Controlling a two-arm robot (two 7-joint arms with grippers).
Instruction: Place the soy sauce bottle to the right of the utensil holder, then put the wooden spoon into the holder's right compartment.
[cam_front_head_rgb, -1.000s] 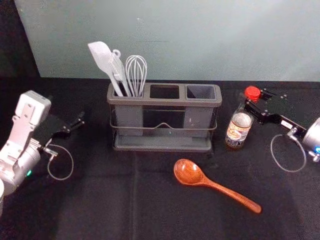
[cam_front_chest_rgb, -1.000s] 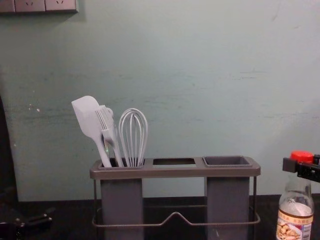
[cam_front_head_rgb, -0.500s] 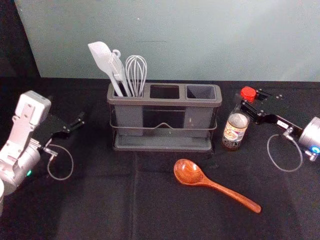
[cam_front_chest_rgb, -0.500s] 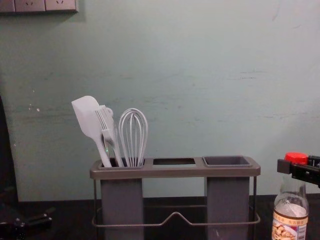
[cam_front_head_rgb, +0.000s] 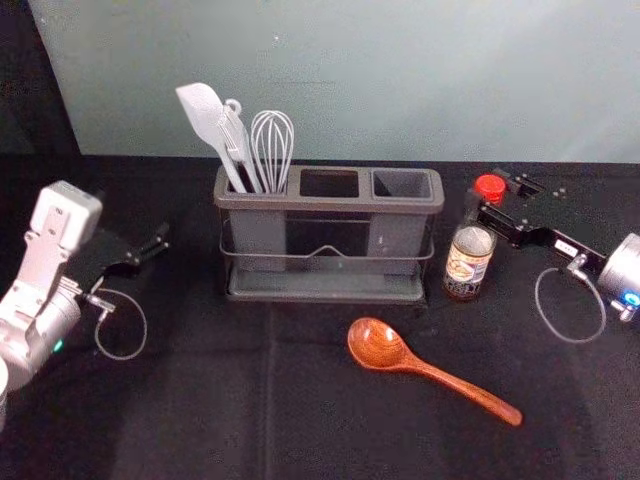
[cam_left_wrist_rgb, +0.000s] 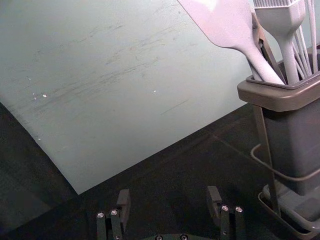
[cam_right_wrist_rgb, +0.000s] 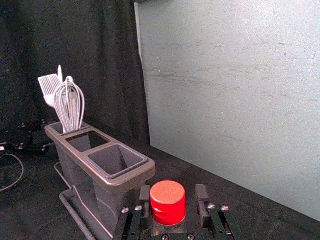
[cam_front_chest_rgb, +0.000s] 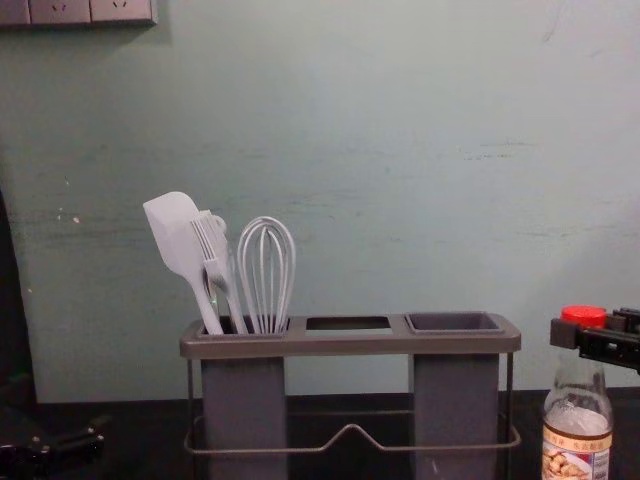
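Soy sauce bottle (cam_front_head_rgb: 468, 270) upright at utensil holder's (cam_front_head_rgb: 320, 205) three o'clock, right pincer (cam_right_wrist_rgb: 173, 194) parted around red cap (cam_front_head_rgb: 490, 187), placement seemingly near done; wooden spoon (cam_front_head_rgb: 379, 346) left to insert, counter (cam_front_head_rgb: 200, 420), five o'clock; left pincer (cam_left_wrist_rgb: 169, 194) idle, wide, nine o'clock.

Red cap (cam_front_head_rgb: 489, 187) on the soy sauce bottle (cam_front_head_rgb: 468, 264), glossy orange-brown wooden spoon (cam_front_head_rgb: 378, 346), dark grey utensil holder (cam_front_head_rgb: 330, 204), pale spatula (cam_front_head_rgb: 203, 112)

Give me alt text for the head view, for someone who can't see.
A robot's right gripper is at an upright sauce bottle's red cap, just right of a utensil holder with pale utensils in its left end. A wooden spoon lies in front, and the left arm is at the left edge.
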